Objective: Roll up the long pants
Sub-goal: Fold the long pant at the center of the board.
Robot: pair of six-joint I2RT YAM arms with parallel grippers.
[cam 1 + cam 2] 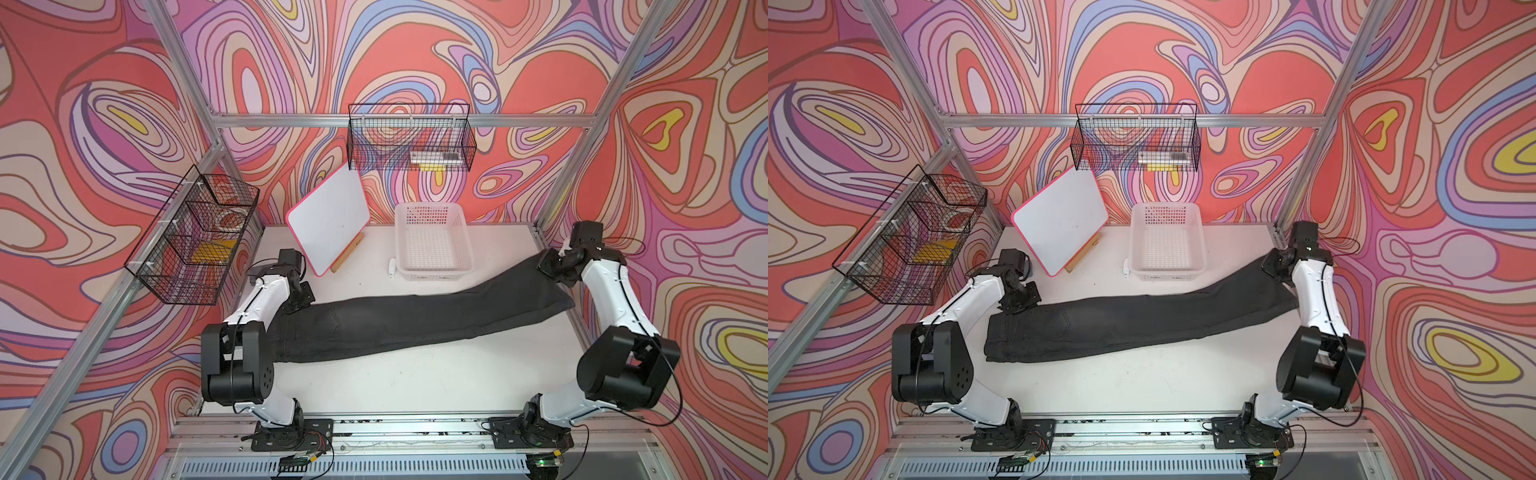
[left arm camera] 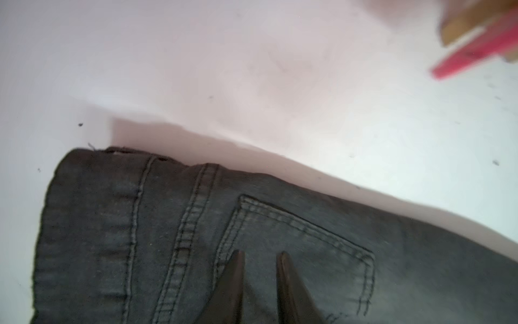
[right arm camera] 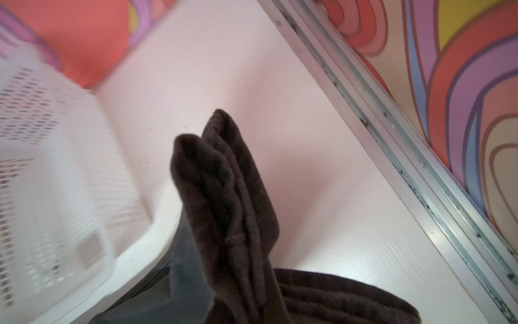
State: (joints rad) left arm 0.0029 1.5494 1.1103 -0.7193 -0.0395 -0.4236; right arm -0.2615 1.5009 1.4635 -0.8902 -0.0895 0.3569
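Here the long pants (image 1: 415,322) lie across the white table (image 1: 415,382) in both top views. They run from the waistband at the middle left of the frame to the leg ends at the upper right, with one leg folded on the other.

The right gripper (image 1: 547,269) is clenched on the leg ends, and the cloth rises from the table up to it. In the right wrist view the two hems (image 3: 221,174) stand up together and hide the fingers.

The left gripper (image 1: 296,305) is at the upper corner of the waistband. In the left wrist view its two dark fingers (image 2: 234,283) stand a little apart over the back pocket (image 2: 302,246), with no cloth between them (whether the tips touch the cloth, I cannot tell).

The left arm (image 1: 257,305) and the right arm (image 1: 602,291) are both bent, with the black elbows raised and the white forearms reaching toward the top of the frame.

The pants are dark charcoal, denim-like cloth with double rows of stitching. A white perforated plastic basket (image 1: 432,245) stands just beside the legs.
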